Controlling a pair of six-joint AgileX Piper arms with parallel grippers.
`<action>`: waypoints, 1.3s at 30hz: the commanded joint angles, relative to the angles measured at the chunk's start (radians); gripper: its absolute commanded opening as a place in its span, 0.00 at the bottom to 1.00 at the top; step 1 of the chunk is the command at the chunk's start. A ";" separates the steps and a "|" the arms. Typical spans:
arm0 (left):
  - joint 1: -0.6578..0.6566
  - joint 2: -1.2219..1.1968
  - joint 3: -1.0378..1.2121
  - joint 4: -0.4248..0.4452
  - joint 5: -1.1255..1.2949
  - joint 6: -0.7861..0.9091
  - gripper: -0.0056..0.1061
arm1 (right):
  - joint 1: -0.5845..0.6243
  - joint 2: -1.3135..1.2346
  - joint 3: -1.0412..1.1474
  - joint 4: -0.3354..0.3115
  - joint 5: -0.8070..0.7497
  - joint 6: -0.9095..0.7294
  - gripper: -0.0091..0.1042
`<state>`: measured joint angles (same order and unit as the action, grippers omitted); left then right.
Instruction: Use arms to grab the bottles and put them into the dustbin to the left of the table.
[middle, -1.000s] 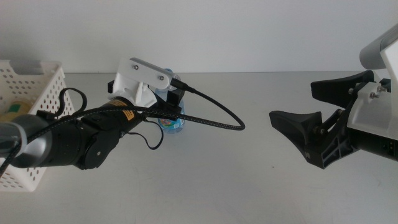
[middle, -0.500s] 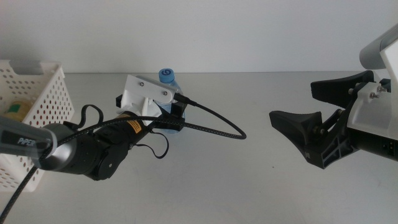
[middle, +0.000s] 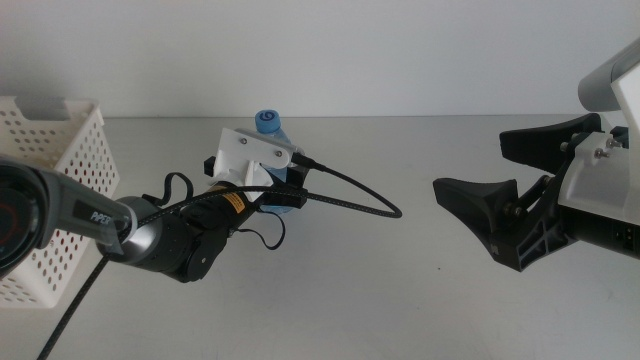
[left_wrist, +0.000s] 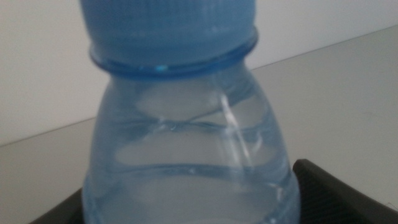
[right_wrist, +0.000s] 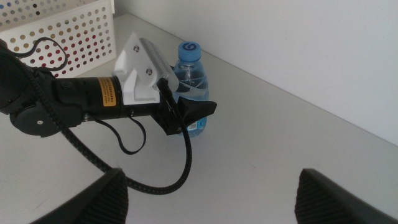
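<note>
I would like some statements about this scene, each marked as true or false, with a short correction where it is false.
1. The left gripper is at the water bottle, one jaw on each side of it. True.
2. The water bottle has a red cap. False: its cap is blue.
3. The water bottle lies on its side on the table. False: it stands upright.
4. The right gripper is open and holds nothing, apart from the bottle. True.
5. The white basket is at the right end of the table. False: it is at the left edge in the middle view.
</note>
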<state>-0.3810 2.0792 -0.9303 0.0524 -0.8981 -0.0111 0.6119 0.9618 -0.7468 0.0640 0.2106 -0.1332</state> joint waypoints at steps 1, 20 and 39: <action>-0.006 -0.032 -0.053 -0.014 -0.080 -0.014 0.87 | 0.000 -0.017 -0.023 -0.002 -0.067 -0.012 0.70; -0.006 0.038 -0.102 -0.052 -0.082 -0.168 0.25 | 0.000 -0.017 -0.023 -0.002 -0.067 -0.012 0.70; -0.006 -0.456 -0.183 0.092 0.822 -0.212 0.03 | 0.000 -0.017 -0.023 -0.002 -0.067 -0.012 0.70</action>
<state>-0.3829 1.7092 -1.0567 0.1570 -0.0852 -0.2125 0.6119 0.9618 -0.7468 0.0640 0.2107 -0.1332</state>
